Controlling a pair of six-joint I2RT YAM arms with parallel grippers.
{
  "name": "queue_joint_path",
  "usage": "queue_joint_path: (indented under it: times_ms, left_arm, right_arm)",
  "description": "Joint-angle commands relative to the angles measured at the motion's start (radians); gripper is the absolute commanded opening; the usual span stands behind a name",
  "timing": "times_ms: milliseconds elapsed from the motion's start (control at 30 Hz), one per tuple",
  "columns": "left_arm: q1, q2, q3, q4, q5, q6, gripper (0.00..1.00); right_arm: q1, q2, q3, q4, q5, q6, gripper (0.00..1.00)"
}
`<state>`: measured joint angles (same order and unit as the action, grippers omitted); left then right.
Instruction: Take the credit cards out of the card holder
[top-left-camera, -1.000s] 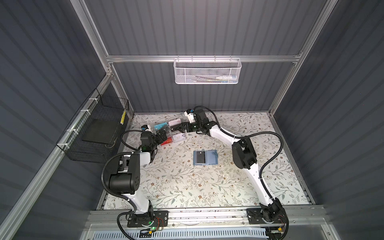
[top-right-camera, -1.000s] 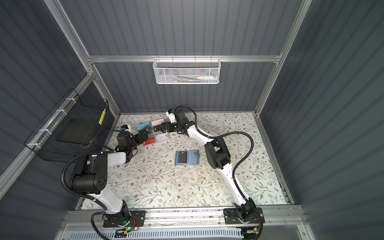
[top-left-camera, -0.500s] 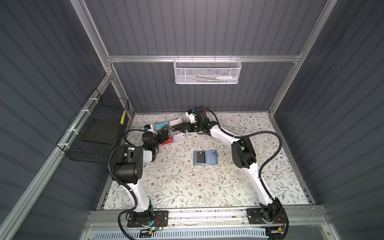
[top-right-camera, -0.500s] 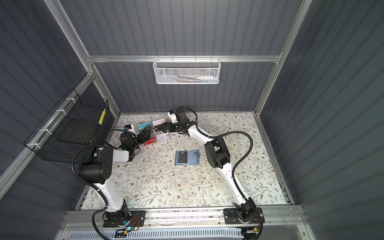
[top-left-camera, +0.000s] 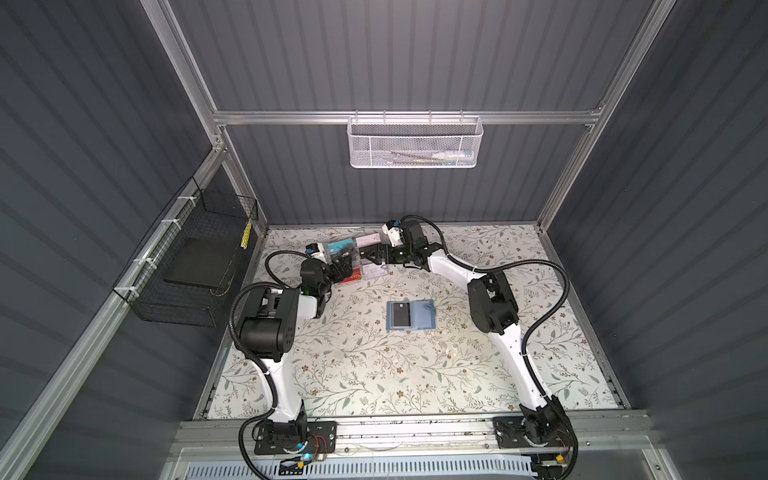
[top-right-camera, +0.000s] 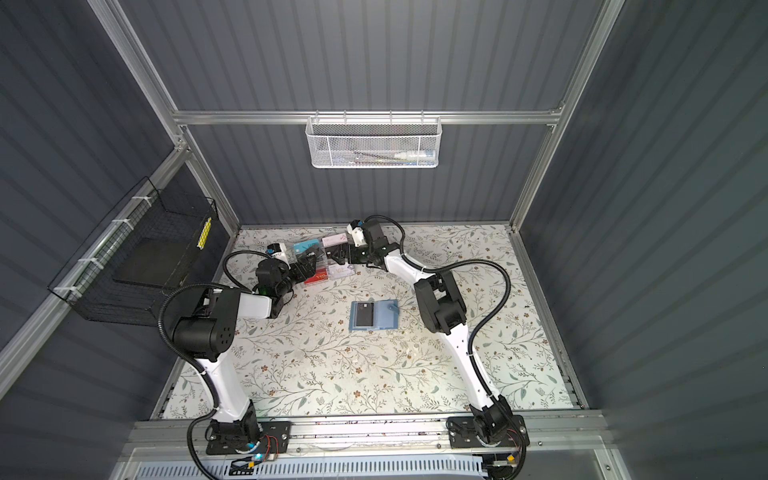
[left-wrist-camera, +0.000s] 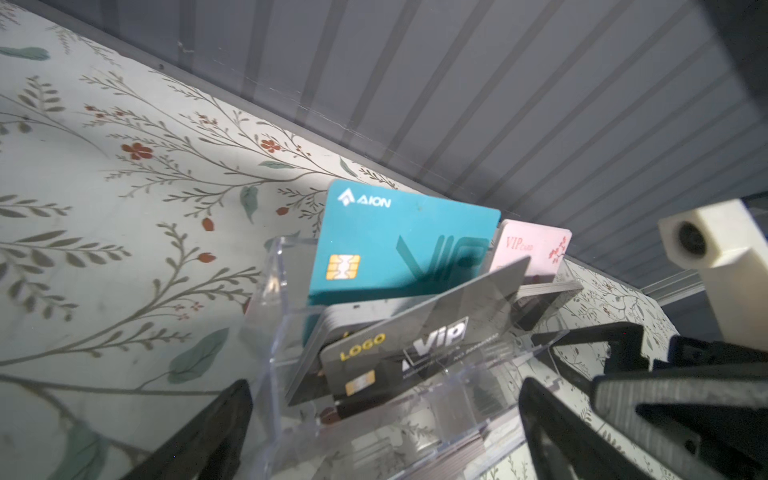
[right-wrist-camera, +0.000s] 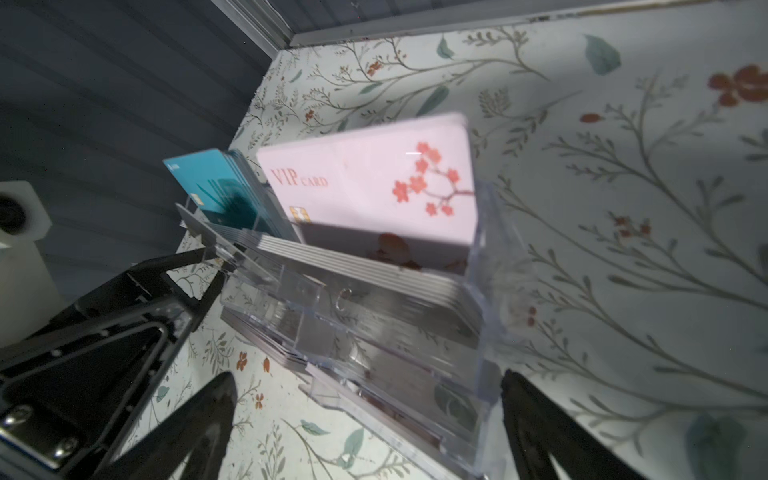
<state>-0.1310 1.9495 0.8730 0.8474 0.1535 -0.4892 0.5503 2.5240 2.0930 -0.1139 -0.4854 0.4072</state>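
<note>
Left arm: it is folding sharply at the elbow near the mat's 9 o'clock edge. The left gripper is pointing toward 2 o'clock at the rack. Its jaws are standing wide and gripping nothing, and the rack's corner is showing between them in the left wrist view.
Right arm: it is stretching from its base at 5 o'clock up toward 12 o'clock. The right gripper is pointing toward 9 o'clock at the rack's other side. It is gaping wide and empty.
Holder: the holder is lying open and flat at the mat's centre, at 5 o'clock of the rack and well apart from both grippers.
Black card: the black card is lying on the holder's 9 o'clock half. I cannot tell whether a sleeve is covering it.
In the way: the rack is sitting between the two grippers, carrying a teal card, a pink card and a dark card upright.
Around: a white basket is hanging at 12 o'clock and a wire basket at 9 o'clock.
Change: over the last second the left elbow has been drawing in and the left gripper has been staying wide open at the rack. The right arm is shifting a little toward 3 o'clock and the holder is staying put.
</note>
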Motion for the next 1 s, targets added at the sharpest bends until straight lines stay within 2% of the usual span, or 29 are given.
queue_joint_path:
  times_ms: [0, 467, 967]
  left_arm:
    - [-0.038, 0.023, 0.035, 0.033, 0.026, 0.003, 1.00]
    - [-0.123, 0.002, -0.049, 0.101, 0.020, -0.041, 1.00]
    - [-0.206, -0.106, -0.177, 0.166, -0.007, -0.102, 1.00]
  right_arm:
    - [0.011, -0.065, -0.067, 0.045, -0.022, 0.003, 0.99]
    - [0.003, -0.235, -0.419, 0.222, 0.007, 0.067, 0.99]
    - [0.001, -0.425, -0.627, 0.197, 0.138, -0.002, 0.99]
